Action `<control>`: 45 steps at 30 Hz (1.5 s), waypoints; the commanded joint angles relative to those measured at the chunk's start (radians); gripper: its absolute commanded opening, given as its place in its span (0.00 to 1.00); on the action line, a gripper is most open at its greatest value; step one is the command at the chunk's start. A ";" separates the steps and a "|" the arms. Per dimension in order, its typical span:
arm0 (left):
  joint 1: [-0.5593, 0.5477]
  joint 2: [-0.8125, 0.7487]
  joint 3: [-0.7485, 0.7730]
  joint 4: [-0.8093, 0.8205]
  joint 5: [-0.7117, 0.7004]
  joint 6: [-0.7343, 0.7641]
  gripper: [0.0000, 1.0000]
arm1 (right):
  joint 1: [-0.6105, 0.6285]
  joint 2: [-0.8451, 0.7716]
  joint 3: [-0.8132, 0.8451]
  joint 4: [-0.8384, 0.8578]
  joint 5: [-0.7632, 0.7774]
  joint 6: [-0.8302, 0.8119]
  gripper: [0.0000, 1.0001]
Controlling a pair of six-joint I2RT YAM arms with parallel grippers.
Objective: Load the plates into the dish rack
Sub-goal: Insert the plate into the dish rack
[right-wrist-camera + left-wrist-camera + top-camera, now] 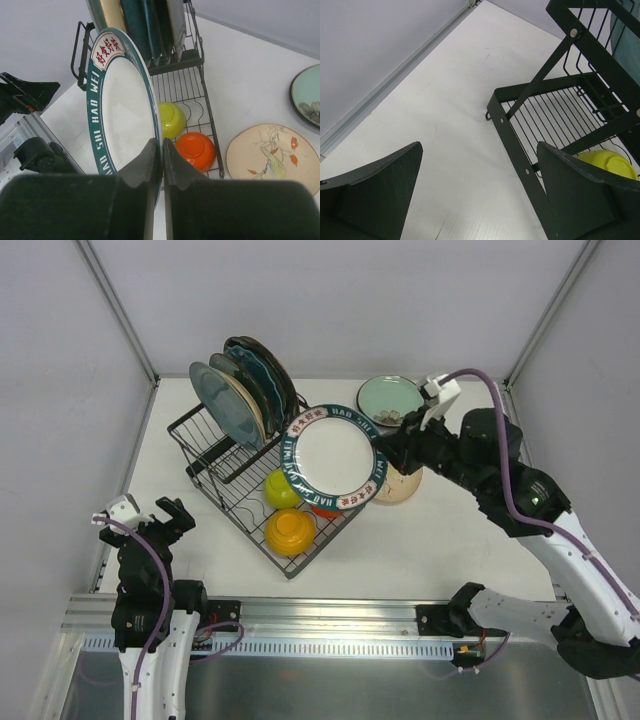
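Across the white worktop (pixel 450 550), the black wire dish rack (pixel 225 502) stands toward the back left. Its raised slotted part is at the rear and its flat basket is nearer the arms. Over the right side of that basket a large white plate (pixel 333 462) with a teal lettered rim hangs tilted. The right pincer (pixel 162 150) grips the plate's rim, its fingers pressed together on it. Whether the plate's lower edge touches the wires cannot be told.

Several standing plates (pixel 240 395) rest on edge, packed close, in the rack's raised slots. Right of the rack, a green plate (pixel 392 398) lies flat near the back wall. A cream plate (pixel 272 155) with a bird drawing lies flat nearer the arms.

Inside the rack's basket, a yellow bowl (pixel 281 490) and an orange bowl (pixel 290 530) sit side by side. Left of the rack's near corner, the left pincer (pixel 480 147) hovers over bare worktop, fingers spread wide, holding nothing.
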State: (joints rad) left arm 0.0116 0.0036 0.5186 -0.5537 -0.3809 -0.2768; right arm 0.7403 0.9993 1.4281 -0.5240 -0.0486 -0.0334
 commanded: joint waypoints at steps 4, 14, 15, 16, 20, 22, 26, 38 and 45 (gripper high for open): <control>-0.009 -0.140 -0.003 0.012 -0.036 0.001 0.99 | 0.200 0.104 0.126 0.226 0.226 -0.131 0.01; -0.009 -0.139 -0.005 0.014 -0.041 0.002 0.99 | 0.386 0.309 0.254 0.496 0.409 -0.319 0.01; -0.009 -0.139 -0.005 0.015 -0.041 0.002 0.99 | 0.398 0.321 0.262 0.519 0.409 -0.327 0.01; -0.009 -0.137 -0.005 0.014 -0.042 0.002 0.99 | 0.404 0.343 0.270 0.550 0.409 -0.347 0.01; -0.009 -0.137 -0.005 0.017 -0.047 0.004 0.99 | 0.462 0.406 0.305 0.665 0.440 -0.424 0.01; -0.010 -0.134 -0.005 0.017 -0.049 0.005 0.99 | 0.482 0.436 0.316 0.706 0.470 -0.460 0.01; -0.009 -0.136 -0.006 0.018 -0.049 0.005 0.99 | 0.533 0.540 0.341 0.856 0.547 -0.581 0.01; -0.009 -0.142 -0.006 0.020 -0.044 0.007 0.99 | 0.565 0.826 0.529 1.124 0.763 -0.885 0.01; -0.009 -0.140 -0.006 0.021 -0.044 0.008 0.99 | 0.567 0.956 0.637 1.165 0.858 -1.013 0.00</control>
State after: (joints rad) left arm 0.0116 0.0036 0.5140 -0.5591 -0.4049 -0.2764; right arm 1.3010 1.9541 1.9640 0.4725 0.7403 -0.9527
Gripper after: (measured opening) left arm 0.990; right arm 0.088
